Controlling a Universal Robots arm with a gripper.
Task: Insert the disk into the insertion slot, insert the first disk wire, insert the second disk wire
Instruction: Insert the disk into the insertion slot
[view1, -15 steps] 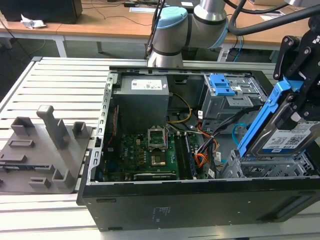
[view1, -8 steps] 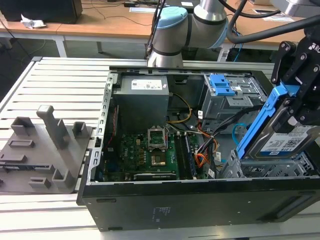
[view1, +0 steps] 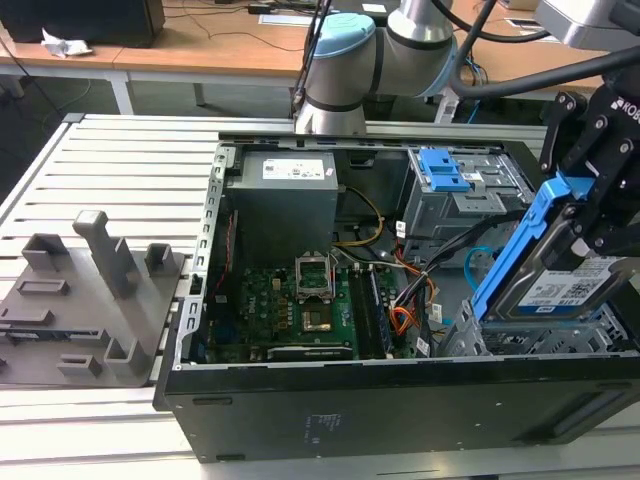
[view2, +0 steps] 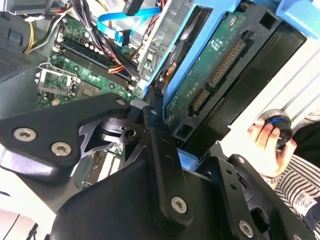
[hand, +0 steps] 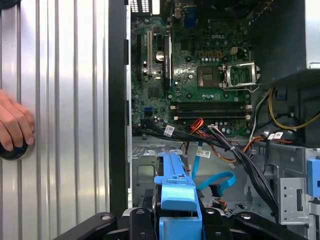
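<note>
- Gripping the disk (view1: 555, 288) by its bright blue carrier, the fingers (view1: 600, 215) are closed onto it and hold nothing else. In the first wrist view the carrier's blue end (hand: 176, 192) sits clamped between them.
- The disk hangs tilted at the lower right of the exterior view. Its low end is just over the insertion slot (view1: 542, 342), the silver perforated cage; I cannot tell whether the two touch.
- I judge the drive to be a rigid metal block, dense for its size, that will not flex. The plastic carrier around it looks thinner and probably gives a little, so a hold on the frame alone may let the drive rock.
- The second wrist view shows the underside, a bare green circuit board (view2: 200, 85) with a row of connectors along its edge. That face looks fragile, so the hold belongs on the carrier's rails or end, clear of the board.
- Smooth plastic held at a tilt could slip, and a knock against the cage's sheet-metal edge seems the main risk.
- The first disk wire (view1: 403, 320), the red, orange and black bundle, lies beside the motherboard. The second disk wire (view1: 478, 262), the light-blue loop, lies just beside the cage. Neither is plugged into the disk. Both look limp and are likely best taken at their plugs.
</note>
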